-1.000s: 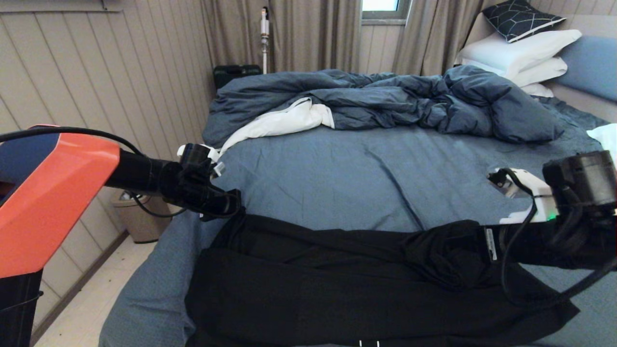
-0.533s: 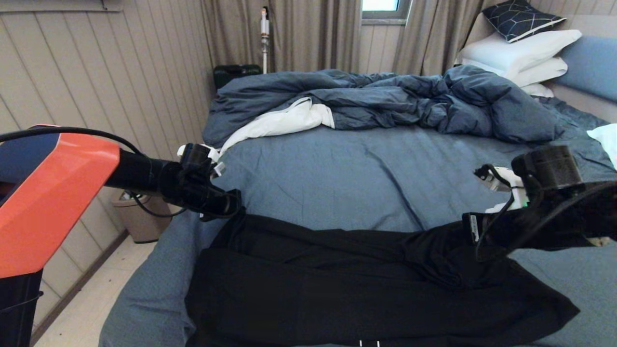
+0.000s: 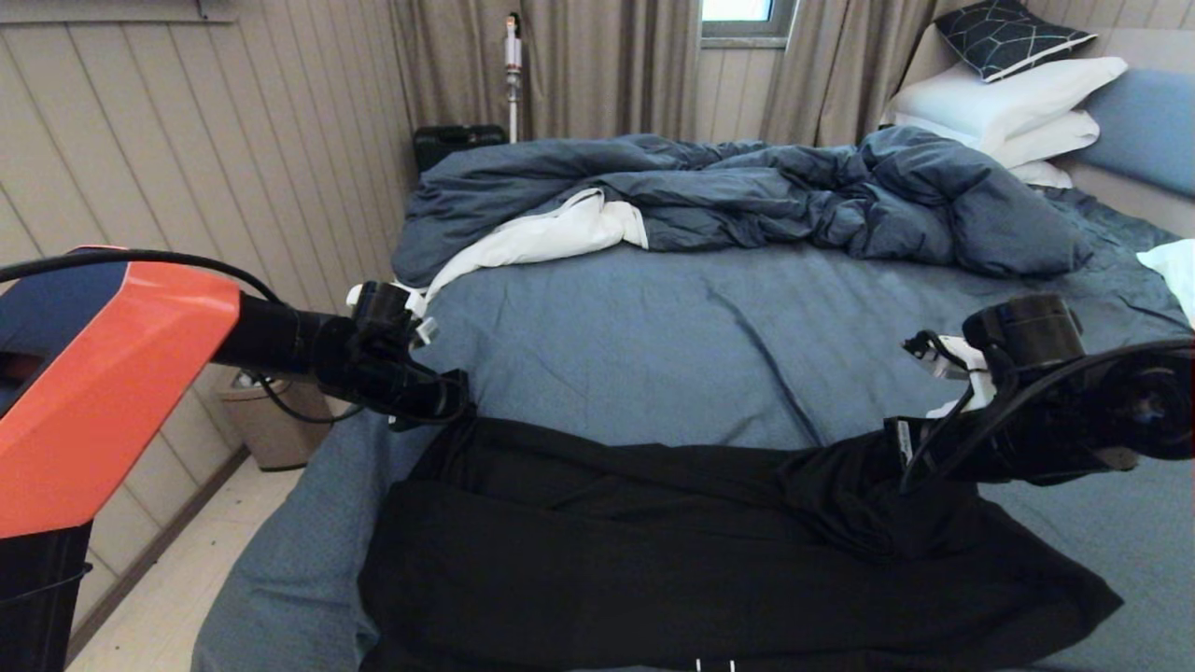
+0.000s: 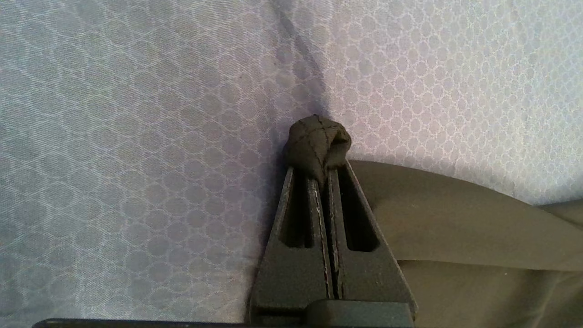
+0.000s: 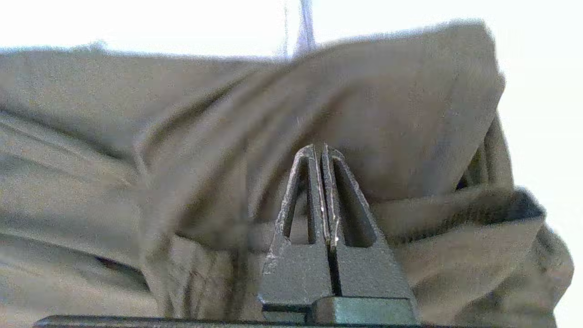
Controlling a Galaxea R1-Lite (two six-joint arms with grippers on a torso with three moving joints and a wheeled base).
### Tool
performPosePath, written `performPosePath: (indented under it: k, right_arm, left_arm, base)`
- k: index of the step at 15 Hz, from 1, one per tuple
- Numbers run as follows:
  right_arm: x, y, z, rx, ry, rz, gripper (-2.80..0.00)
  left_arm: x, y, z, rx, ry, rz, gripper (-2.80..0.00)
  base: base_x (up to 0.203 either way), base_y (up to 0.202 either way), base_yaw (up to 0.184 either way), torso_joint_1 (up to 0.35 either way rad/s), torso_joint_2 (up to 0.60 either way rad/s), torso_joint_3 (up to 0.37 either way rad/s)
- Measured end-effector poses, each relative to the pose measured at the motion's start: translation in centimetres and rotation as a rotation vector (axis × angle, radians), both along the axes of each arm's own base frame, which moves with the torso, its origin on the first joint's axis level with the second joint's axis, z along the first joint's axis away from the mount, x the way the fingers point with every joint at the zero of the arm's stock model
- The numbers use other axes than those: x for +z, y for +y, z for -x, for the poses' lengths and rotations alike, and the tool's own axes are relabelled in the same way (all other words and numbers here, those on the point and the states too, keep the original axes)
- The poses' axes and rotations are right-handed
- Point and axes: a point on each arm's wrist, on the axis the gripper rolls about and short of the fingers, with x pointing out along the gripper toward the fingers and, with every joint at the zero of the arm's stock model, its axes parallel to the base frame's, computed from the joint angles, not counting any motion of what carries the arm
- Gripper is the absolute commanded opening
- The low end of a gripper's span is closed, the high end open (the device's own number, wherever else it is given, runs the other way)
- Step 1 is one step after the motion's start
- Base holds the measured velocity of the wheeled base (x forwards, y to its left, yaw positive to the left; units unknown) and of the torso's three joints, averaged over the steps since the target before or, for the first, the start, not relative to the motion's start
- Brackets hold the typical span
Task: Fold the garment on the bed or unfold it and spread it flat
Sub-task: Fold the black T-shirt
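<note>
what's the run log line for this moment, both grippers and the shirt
left gripper: shut on garment corner | right gripper: shut, against garment, grip unclear | garment: folded band across near edge of bed

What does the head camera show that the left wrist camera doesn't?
Only the head view shows the whole bed with its rumpled duvet, pillows, and the right gripper at the black T-shirt's far corner. Only the left wrist view shows a knot of black cloth pinched between shut jaws. Both show the left gripper, the T-shirt and the blue sheet.
</note>
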Motion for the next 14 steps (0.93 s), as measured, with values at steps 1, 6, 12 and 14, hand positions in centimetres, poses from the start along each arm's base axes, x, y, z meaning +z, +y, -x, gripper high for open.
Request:
performPosePath:
  k: [1,6,12,14]
  right_arm:
    - [-0.1,0.0,0.3,0.001,0.006,0.002,-2.80]
    - [-0.2,-0.2,3.3,0.010,0.023,0.014,-2.80]
    - [-1.9,-0.3,8.0,0.023,0.095,0.012,-2.80]
    - [-1.7,-0.3,9.7,0.024,0.082,0.012,-2.80]
  left_arm:
    - [0.0,0.0,0.0,0.000,0.000,0.000,-2.80]
    - [-0.1,0.0,0.0,-0.002,0.000,-0.001,-2.80]
    - [-0.3,0.0,0.0,-0.002,0.005,-0.002,-2.80]
    - [-0.3,0.0,0.0,-0.002,0.006,-0.002,-2.80]
  base:
    - [0.000,0.000,0.000,0.000,0.00,0.000]
    - [0.000,0.000,0.000,0.000,0.00,0.000]
    - [0.000,0.000,0.000,0.000,0.00,0.000]
    - [0.000,0.000,0.000,0.000,0.00,0.000]
